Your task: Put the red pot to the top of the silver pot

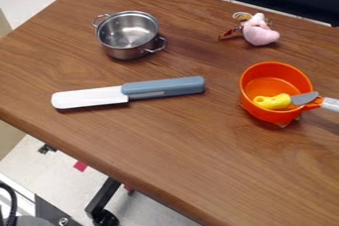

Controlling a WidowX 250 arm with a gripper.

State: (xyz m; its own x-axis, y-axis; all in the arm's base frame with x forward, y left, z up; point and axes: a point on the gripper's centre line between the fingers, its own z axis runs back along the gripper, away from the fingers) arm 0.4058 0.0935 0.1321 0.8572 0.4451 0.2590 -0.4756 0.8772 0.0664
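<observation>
Camera view, listed near to far. Red pot (pixel 257 108), bright orange-red, upright at the right of the worktop (pixel 172 155); its grey handle (pixel 329 104) runs out past the view's right edge. A toy knife (pixel 277 102) lies in the pot, yellow grip down inside, grey blade resting up toward the rim by the handle. A small scrap pokes out under the pot's near side; cannot tell what

Step in hand, as judged: the pick-up, pot not yet lifted. Tool: cannot tell whether apart, together or clamped on something. Next move calls for a grip on the pot's rim or handle, then a level lift; rim on the side away from the knife looks the cleaner hold. Tilt would likely slide the knife or tip it out

Spatula (pixel 165 87), white blade and blue-grey grip, flat between the two pots; carry should go high enough to clear it

Silver pot (pixel 124 51), upright, uncovered, loop handles on opposite sides, well apart from the red pot. Presumed target: centre over its mouth, lower slowly. Red pot looks the wider, so it would probably perch on the rim; off-centre release risks a topple

Pink toy (pixel 259 32) at the far right, beyond the red pot, best left alone
</observation>
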